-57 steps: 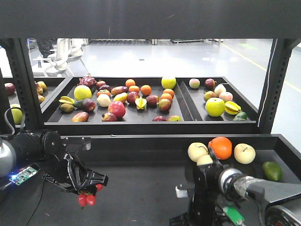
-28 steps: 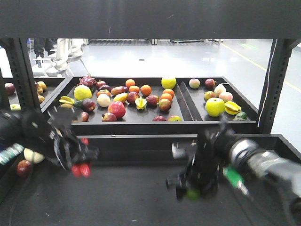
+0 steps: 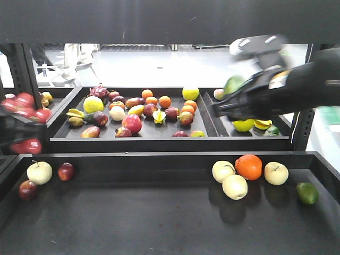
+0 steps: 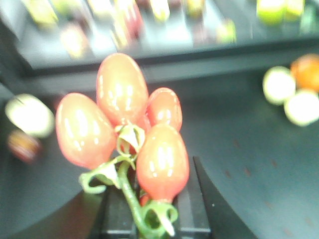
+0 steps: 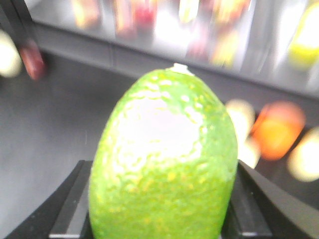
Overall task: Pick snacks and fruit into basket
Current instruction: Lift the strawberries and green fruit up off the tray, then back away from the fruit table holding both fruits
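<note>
The left gripper (image 4: pixel 154 211) was closed on a cluster of red tomatoes (image 4: pixel 124 129), blurred at the far left edge of the front view, above the near tray (image 3: pixel 159 223). The right gripper (image 5: pixel 164 214) clasped a green bumpy fruit (image 5: pixel 164 159), high at the right before the far tray (image 3: pixel 154 132). An orange (image 3: pixel 248 166) and cream fruits (image 3: pixel 235 186) lay at the near tray's right, apples (image 3: pixel 40 172) at its left.

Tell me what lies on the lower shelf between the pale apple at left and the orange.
In the front view: a red apple, bare black shelf, then two cream fruits.
</note>
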You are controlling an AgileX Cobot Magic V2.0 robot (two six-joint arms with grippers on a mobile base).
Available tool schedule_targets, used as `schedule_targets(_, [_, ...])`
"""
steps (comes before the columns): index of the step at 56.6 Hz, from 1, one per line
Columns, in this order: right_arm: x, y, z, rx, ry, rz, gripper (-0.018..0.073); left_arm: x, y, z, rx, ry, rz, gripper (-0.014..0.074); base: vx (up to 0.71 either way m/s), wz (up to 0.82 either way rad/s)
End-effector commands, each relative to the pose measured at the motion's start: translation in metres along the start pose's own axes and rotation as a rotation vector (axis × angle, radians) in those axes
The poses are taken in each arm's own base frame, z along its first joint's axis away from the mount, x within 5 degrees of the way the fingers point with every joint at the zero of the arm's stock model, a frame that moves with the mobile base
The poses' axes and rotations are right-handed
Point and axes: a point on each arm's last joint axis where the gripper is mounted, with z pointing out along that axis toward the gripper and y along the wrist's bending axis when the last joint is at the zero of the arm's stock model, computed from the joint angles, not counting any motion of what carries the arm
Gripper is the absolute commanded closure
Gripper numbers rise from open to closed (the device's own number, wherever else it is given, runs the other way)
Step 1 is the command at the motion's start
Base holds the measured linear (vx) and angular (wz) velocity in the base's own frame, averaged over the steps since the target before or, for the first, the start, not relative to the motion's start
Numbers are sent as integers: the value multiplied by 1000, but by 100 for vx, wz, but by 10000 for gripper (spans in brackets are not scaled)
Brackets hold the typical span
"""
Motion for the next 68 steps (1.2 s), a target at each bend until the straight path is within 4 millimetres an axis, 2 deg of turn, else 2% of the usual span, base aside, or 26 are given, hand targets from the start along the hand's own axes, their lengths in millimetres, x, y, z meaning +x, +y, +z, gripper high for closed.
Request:
schedule_targets(1, [-6, -4, -56, 46, -214, -46, 569, -12, 1, -45, -31, -216, 34, 600, 0, 0])
schedule_targets(2, [-5, -4, -67, 55, -248, -53, 569, -10, 1, -51, -33, -227, 38, 600, 0, 0])
schedule_targets(5, [5, -3, -84, 68, -285, -68, 569, -7, 0, -64, -35, -245, 38, 600, 0, 0])
schedule_targets(6, [8, -3, -98, 77, -316, -77, 569, -6, 0, -69, -35, -250, 38, 600, 0, 0])
schedule_targets(8, [14, -3, -106, 80, -327, -79, 569, -5, 0, -76, -34, -255, 33, 600, 0, 0])
schedule_targets(15, [38, -1, -151, 90, -386, -66, 569, -4, -1, -99, -30, -285, 26, 600, 0, 0])
schedule_targets(20, [52, -1, -171, 106, -408, -70, 569, -3, -2, -113, -31, -304, 27, 600, 0, 0])
schedule_targets(25, [62, -1, -182, 115, -416, -58, 569, -1, -2, -127, -32, -343, 28, 600, 0, 0])
schedule_targets(38, [68, -2, -188, 132, -420, -55, 568, 18, -3, -149, -35, -408, 29, 600, 0, 0])
schedule_targets(49, [68, -2, -188, 135, -417, -61, 568, 33, -3, -153, -32, -341, 29, 600, 0, 0])
schedule_targets(68, [68, -2, -188, 135, -417, -61, 568, 35, -4, -152, -30, -314, 29, 600, 0, 0])
